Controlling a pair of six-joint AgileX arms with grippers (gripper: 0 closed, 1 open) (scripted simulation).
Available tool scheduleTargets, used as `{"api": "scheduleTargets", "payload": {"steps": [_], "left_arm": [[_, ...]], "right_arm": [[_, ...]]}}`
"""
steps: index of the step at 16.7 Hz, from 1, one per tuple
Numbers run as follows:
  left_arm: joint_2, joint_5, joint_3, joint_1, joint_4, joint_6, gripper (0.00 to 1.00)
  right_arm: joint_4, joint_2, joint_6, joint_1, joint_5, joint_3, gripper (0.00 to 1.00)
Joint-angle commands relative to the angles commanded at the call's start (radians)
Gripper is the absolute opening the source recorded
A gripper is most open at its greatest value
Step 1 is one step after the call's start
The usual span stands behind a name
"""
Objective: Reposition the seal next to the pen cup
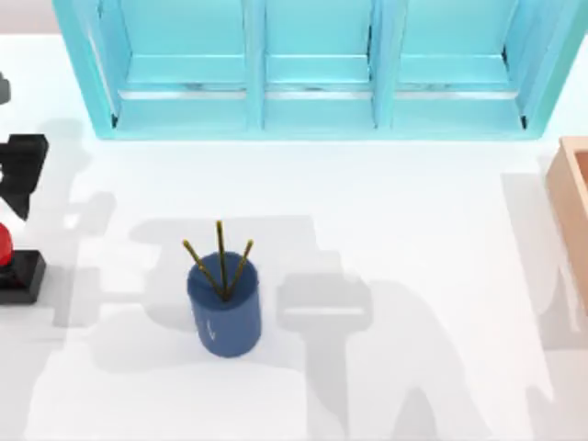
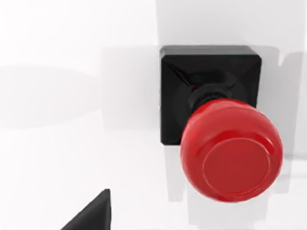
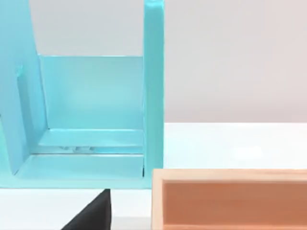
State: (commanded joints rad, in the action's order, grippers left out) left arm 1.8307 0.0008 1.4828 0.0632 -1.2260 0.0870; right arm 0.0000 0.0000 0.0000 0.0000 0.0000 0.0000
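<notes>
Top view showed me the seal (image 1: 16,266) at the table's far left edge, well apart from the pen cup (image 1: 225,308), which stood left of centre toward the near side, so I judged the move not yet begun. The left wrist view looked almost straight down on the seal (image 2: 211,124): a matte black square block with crisp corners, a short dark neck, and a glossy red domed knob with a flat round cap, standing upright on the white table (image 1: 413,230). My left gripper (image 1: 20,170) sat just beyond the seal, presumably lined up above it for a grasp; whether its jaws stood apart or together I could not tell. The cup was a smooth dark blue cylinder with a small pale mark, holding three thin yellow-brown pencils (image 1: 220,257) splayed outward. Farther out stood a turquoise shelf unit (image 1: 312,69) along the far side and a tan wooden box (image 1: 574,202) at the right edge.
</notes>
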Motion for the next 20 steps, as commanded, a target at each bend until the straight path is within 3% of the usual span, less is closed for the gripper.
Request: {"api": "scheduleTargets", "payload": {"steps": [7,12,20], "left_arm": [[0.064,0.000,-0.216,0.004,0.287,0.006,1.00],[0.072,0.000,-0.234,0.005,0.308,0.006,1.00],[0.072,0.000,-0.234,0.005,0.308,0.006,0.40]], "right_arm": [[0.000,0.000,0.000,0.000,0.000,0.000,1.00],[0.000,0.000,0.000,0.000,0.000,0.000,1.00],[0.000,0.000,0.000,0.000,0.000,0.000,1.00]]}}
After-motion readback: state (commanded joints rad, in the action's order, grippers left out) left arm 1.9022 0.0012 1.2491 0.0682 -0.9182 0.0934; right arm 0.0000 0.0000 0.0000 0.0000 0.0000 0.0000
